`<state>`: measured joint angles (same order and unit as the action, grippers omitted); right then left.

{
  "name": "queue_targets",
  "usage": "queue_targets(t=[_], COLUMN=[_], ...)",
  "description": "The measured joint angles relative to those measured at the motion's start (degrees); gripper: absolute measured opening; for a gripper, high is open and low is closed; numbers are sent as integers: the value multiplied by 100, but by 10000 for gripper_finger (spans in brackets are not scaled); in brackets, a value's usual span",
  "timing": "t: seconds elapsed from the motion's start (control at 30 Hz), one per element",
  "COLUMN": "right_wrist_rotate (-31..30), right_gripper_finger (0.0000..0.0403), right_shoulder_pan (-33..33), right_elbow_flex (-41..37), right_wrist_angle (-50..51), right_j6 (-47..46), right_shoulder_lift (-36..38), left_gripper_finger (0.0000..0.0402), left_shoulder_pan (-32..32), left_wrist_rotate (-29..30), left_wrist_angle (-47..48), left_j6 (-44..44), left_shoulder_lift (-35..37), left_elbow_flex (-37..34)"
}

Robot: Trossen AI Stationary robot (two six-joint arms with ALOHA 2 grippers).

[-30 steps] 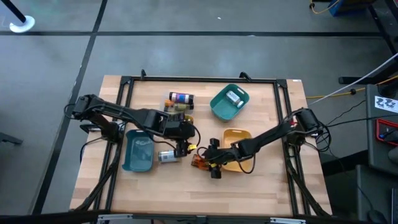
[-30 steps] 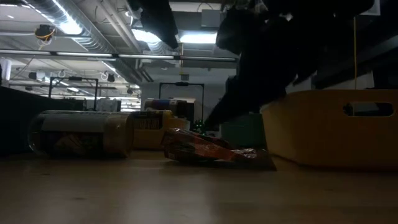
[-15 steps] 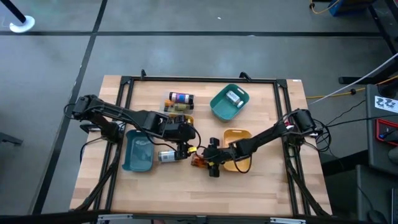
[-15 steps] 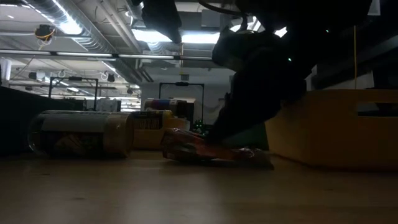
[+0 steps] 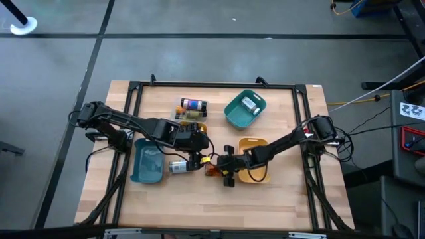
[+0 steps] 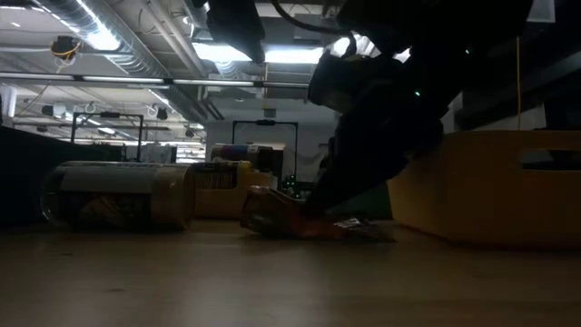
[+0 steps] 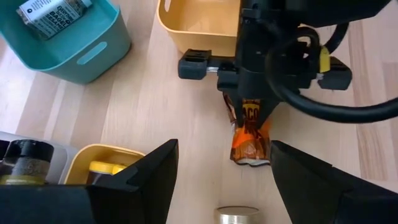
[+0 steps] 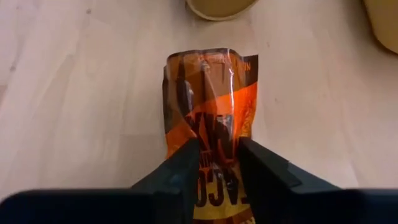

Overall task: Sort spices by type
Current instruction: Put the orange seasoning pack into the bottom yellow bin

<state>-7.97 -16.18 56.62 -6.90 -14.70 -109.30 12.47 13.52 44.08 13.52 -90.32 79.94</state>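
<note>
I have the right gripper closing around the middle of the orange packet, mid-tabletop beside the yellow tray. The thin foil could slip free when lifted. My left gripper hangs spread nearby, risking a clash.

Right fingers closing, left fingers spread.

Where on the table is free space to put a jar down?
The near strip of the table, below both grippers, is bare, and so is the right edge beyond the yellow tray. The middle is crowded: packet, jar, blue tray.
</note>
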Motion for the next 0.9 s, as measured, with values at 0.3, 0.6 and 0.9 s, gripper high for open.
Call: queue_targets(t=[0.3, 0.6, 0.9], right_wrist_rotate=[0, 8, 521], right_gripper_finger=[22, 15, 10], right_shoulder_pan=[19, 14, 8], right_elbow_flex=[0, 0, 163], right_wrist_angle=[3, 1, 253], right_j6=[0, 4, 36], right_shoulder_lift=[0, 0, 286], left_gripper_finger=[235, 235, 235], left_shoulder_pan=[-2, 32, 218], left_wrist_rotate=[0, -1, -2], left_wrist_angle=[4, 53, 663], left_j6=[2, 2, 412], left_shoulder_lift=[0, 11, 180], left_elbow_flex=[0, 0, 0])
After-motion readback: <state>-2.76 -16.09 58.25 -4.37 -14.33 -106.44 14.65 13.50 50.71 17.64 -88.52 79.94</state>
